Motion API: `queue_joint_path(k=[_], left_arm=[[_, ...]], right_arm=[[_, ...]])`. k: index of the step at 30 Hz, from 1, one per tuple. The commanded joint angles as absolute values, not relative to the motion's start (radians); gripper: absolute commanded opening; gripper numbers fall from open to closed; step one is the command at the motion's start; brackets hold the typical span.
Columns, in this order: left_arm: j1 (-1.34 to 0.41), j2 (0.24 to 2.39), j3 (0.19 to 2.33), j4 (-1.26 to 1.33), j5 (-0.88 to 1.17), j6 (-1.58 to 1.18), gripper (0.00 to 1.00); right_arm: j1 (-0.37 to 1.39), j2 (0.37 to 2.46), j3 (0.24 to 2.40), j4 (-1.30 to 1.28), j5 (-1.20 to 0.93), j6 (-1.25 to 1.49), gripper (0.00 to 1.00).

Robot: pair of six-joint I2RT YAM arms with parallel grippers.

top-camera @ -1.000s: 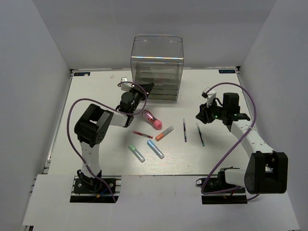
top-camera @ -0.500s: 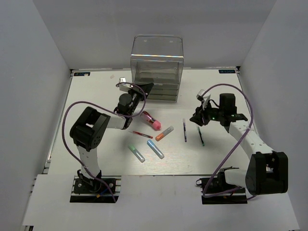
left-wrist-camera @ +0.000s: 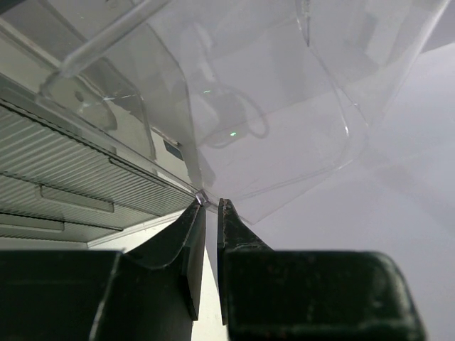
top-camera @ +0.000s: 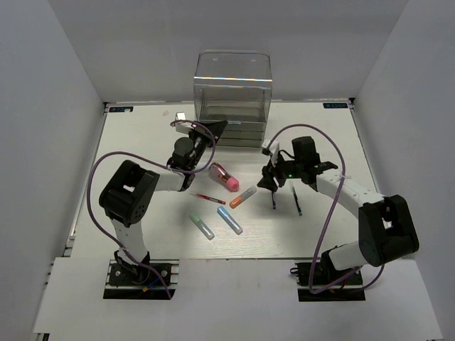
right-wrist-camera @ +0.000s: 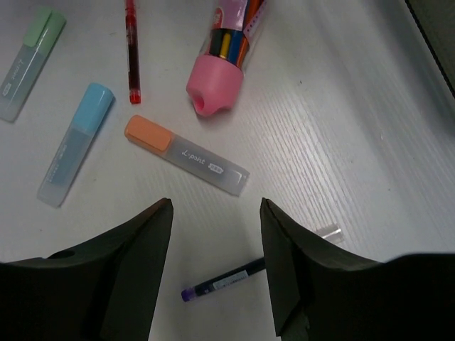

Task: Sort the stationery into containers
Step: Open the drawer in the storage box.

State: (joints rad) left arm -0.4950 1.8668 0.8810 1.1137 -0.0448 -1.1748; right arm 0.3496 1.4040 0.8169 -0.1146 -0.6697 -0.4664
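Right wrist: right end effector (right-wrist-camera: 215, 206) spread, orange marker (right-wrist-camera: 186, 156) at 12 o'clock, dark pen (right-wrist-camera: 224, 278) at 6; left end effector (left-wrist-camera: 211, 206) pressed nearly together at cabinet (left-wrist-camera: 85, 170).

Here's a white table (top-camera: 135, 128), faint wood grain showing up close, boxed in by plain pale panels: back wall (top-camera: 128, 50), left wall (top-camera: 43, 156), right wall (top-camera: 419, 128). Light's even and cool (shadows soft, greyer toward the corners), with a white strip (top-camera: 234, 284) along the near edge.
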Motion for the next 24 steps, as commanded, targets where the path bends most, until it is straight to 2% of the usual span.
queue_joint_path(k=[1,10,15,24], left_arm=[[-0.502,1.776,0.897,1.175,-0.054,-1.152,0.0],[-0.502,1.776,0.928,1.184,-0.054,-1.152,0.0],[-0.502,1.776,0.937,1.193,-0.063,-1.152,0.0],[-0.502,1.786,0.946,1.203,-0.063,-1.152,0.0]], right_arm=[[0.406,1.433,0.877,-0.057,-0.617,-0.442,0.59],[0.549,1.558,0.985,0.034,-0.404,-0.35,0.61],[0.589,1.626,1.043,0.064,-0.374,-0.302,0.7],[0.653,1.724,1.132,0.063,-0.371,-0.282,0.79]])
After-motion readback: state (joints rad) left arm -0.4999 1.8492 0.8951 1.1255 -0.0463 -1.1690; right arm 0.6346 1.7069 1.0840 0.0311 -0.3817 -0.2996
